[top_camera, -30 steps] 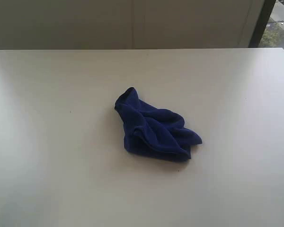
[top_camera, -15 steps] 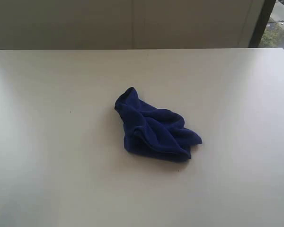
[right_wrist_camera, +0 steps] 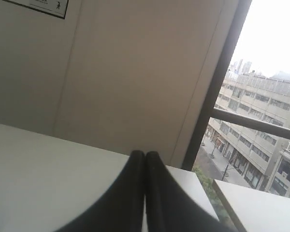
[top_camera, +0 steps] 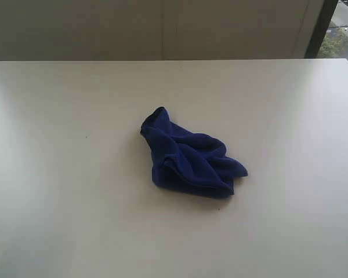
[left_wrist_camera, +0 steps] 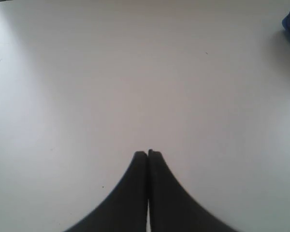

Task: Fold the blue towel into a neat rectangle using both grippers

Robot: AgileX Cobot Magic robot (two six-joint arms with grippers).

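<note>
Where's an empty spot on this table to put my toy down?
The table is bare almost everywhere: a wide patch from the blue towel to the left edge, another from it to the right edge, a strip between it and the far wall, and one along the near edge. Only the middle, where the crumpled towel lies, is taken.

The blue towel [top_camera: 188, 162] is soft, fleecy cloth, matt, with a fine nap. The table [top_camera: 69, 208] has a smooth off-white top with a faint satin sheen. The left gripper [left_wrist_camera: 148, 153] and right gripper [right_wrist_camera: 145, 153] are smooth matt black, plastic by the look. The wall [right_wrist_camera: 116, 77] is smooth, matt panelling
</note>
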